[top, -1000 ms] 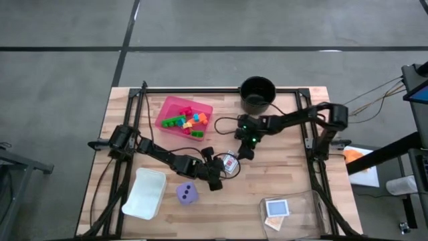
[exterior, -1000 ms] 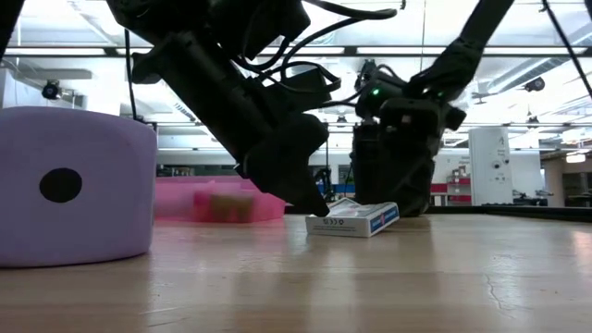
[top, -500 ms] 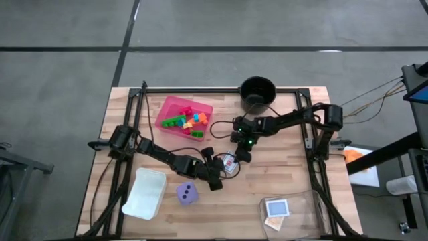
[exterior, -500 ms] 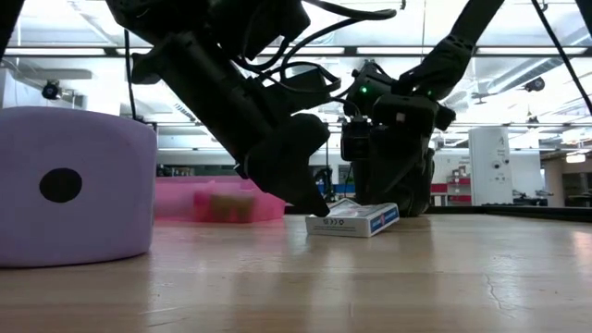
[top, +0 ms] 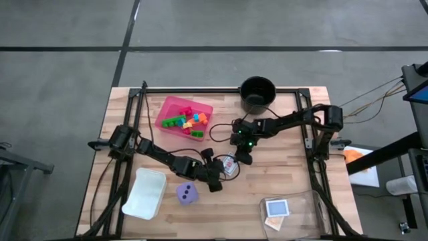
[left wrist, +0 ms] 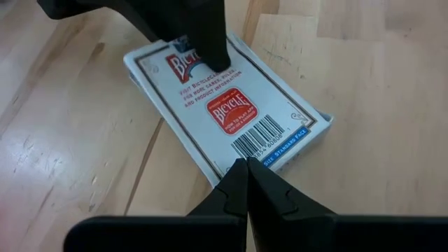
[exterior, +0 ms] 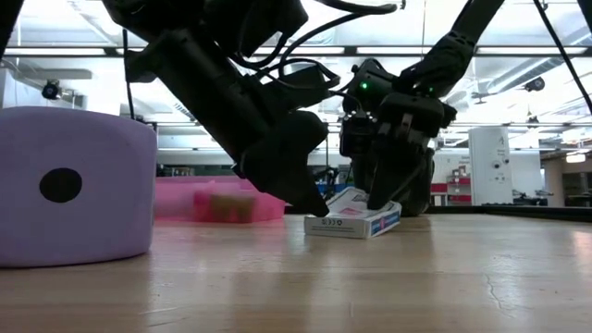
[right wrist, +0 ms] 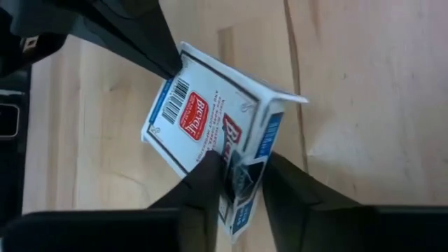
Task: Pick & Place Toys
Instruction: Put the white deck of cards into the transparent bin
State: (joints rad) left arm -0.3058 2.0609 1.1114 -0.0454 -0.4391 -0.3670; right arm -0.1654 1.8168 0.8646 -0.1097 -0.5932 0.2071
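Note:
A white-red card box (top: 229, 164) lies mid-table between my two grippers. My left gripper (left wrist: 245, 168) is shut, its tips at the box's barcode end. My right gripper (right wrist: 241, 178) is shut on the box's opposite end, which is tipped up in the low view, where the box (exterior: 351, 218) rests on its lower end. The purple die (top: 187, 194) sits on the table near the left arm. Coloured bricks lie in the pink tray (top: 175, 107). My left gripper touches the edge of the box's barcode end (left wrist: 241, 155) with its shut fingertips, slanting down from the table's near left. That end lies on the table. My right gripper pinches the box's blue-sided end (right wrist: 245, 164) between its two fingers (right wrist: 206, 178), coming from above and the far right. The held end is raised off the wood; the barcode end stays down.
A black round pot (top: 257, 90) stands at the far edge. A white container (top: 144, 193) is at the near left. A clear container (top: 301, 201) with an orange and a blue card is at the near right. The die (exterior: 74, 185) looms large in the low view.
My right gripper has moved a little toward the table's left onto the card box and shut on its far end. That end has tipped up while the barcode end stays on the table against my still left gripper.

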